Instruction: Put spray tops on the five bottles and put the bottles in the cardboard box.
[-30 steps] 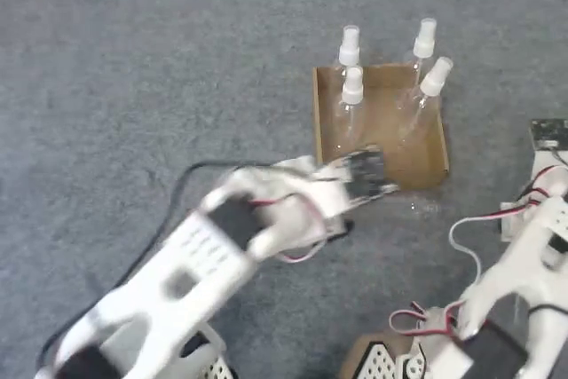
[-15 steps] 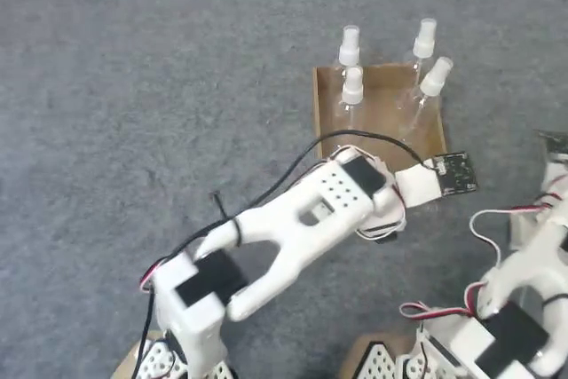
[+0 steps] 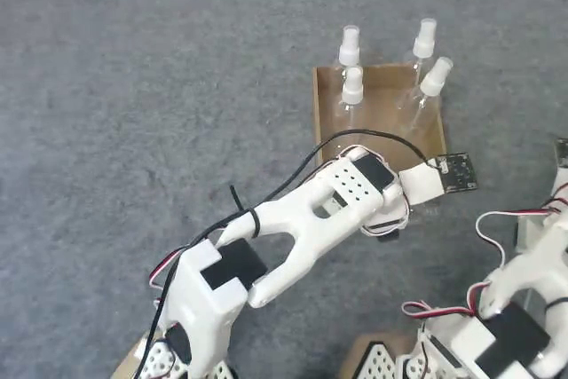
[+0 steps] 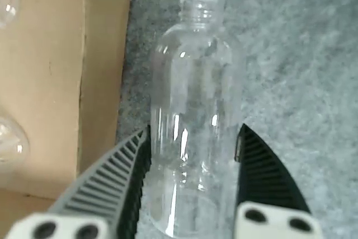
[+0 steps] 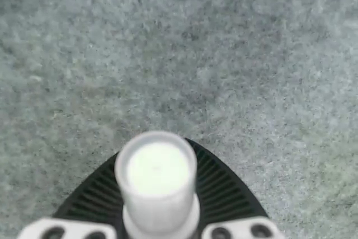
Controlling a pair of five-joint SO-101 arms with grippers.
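About to clamp uncapped bottle (image 4: 196, 71) in left pincer (image 4: 194, 132) beside cardboard box (image 4: 50, 82), gripping spray top (image 5: 155, 169) in right pincer (image 5: 156, 191), risking slip on slick plastic.

Bottle (image 4: 193, 110) just beside cardboard box (image 4: 56, 82)

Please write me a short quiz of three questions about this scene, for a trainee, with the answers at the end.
1. How many bottles with spray tops stand at the cardboard box?
2. What does the right gripper hold? A: a spray top. B: a bottle. C: nothing.
3. True or false: the bottle in the left gripper already has a spray top.
Key: 1. four; 2. A; 3. false.
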